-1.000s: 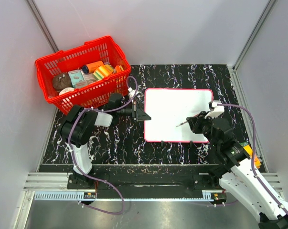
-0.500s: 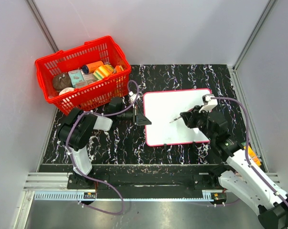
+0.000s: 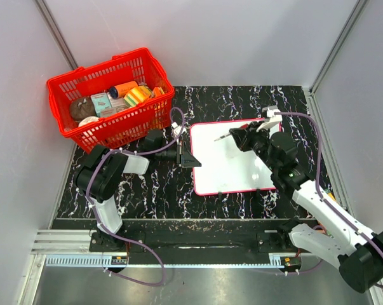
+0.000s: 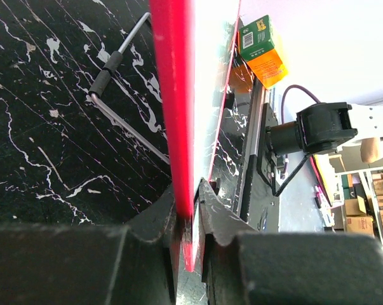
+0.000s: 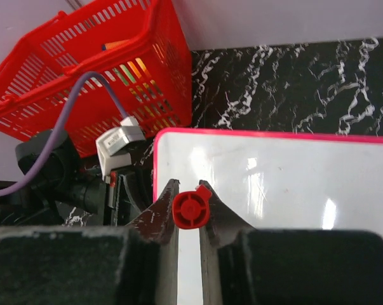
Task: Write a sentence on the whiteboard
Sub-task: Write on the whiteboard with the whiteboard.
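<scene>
Over the last second the red marker [image 5: 191, 209] has been carried across the whiteboard [image 3: 232, 162], from near the board's middle toward its 10 o'clock corner. Its tip is now poised just inside the top-left corner. The marker is clamped in the right gripper [image 3: 241, 136], whose jaws are drawn tight against the barrel, as is seen plainly in the right wrist view.

The board itself has been turned very slightly on the black marble-patterned table [image 3: 153, 184], and it stands propped at a slant at the centre-right of it. The red basket [image 3: 124, 124] is found at 10 o'clock from the board. The board's 9 o'clock edge is pinched by the left gripper [image 4: 188, 216], its jaws nearly closed over the thin red rim, so the board is held steady.

No marker strokes can be made out on the white surface, so the sentence is judged not yet begun. Whether the tip is touching the surface cannot be told. The move is read as positioning for the first word, at the usual starting corner of a line.
</scene>
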{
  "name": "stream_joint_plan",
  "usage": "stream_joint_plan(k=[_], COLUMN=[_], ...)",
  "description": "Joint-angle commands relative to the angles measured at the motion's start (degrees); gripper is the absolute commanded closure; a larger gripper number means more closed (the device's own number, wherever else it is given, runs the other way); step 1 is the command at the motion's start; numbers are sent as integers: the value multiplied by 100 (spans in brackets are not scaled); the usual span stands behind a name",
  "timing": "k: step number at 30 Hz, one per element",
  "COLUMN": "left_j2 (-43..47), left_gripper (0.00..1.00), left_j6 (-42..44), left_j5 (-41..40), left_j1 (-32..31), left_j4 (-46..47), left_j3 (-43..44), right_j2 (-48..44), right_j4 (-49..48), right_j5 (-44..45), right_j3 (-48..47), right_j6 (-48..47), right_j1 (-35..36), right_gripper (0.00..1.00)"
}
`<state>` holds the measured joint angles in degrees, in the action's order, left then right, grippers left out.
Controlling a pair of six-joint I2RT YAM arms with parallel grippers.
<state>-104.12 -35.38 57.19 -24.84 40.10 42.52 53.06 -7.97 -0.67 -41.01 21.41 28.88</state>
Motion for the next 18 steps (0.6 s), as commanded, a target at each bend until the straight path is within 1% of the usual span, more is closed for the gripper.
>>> stream_joint_plan(k=[1, 5, 7, 8, 9, 10, 11, 18], left_j2=[234, 251, 260, 269, 269, 269, 269, 260], left_gripper=[100, 100, 100, 100, 100, 100, 100, 100], left_j6=[523, 584, 628, 637, 637, 655, 655, 716], left_j5=[-208, -226, -243, -252, -243, -243, -243, -252], left_j1=[-74, -82, -74, -74, -74, -74, -74, -74], left_j4=[-301, -415, -450, -467, -468, -485, -494, -573], left_j3=[-16, 2, 19, 19, 19, 19, 19, 45], right_j2=[275, 556, 644, 766, 828, 881, 995, 1128], right_j4=[-662, -758, -811, -916, -987, -1074, -1267, -1761], right_j5=[408, 1233, 1594, 2057, 2279, 2490, 2806, 3283], right_j3=[-574, -872, -952, -1004, -1014, -1005, -979, -759], right_j6=[-400, -987, -1287, -1680, -1867, -2051, -2331, -2422], right_j1=[362, 907, 1381, 1601, 1933, 2102, 2199, 2280], right_gripper=[100, 100, 100, 100, 100, 100, 100, 100])
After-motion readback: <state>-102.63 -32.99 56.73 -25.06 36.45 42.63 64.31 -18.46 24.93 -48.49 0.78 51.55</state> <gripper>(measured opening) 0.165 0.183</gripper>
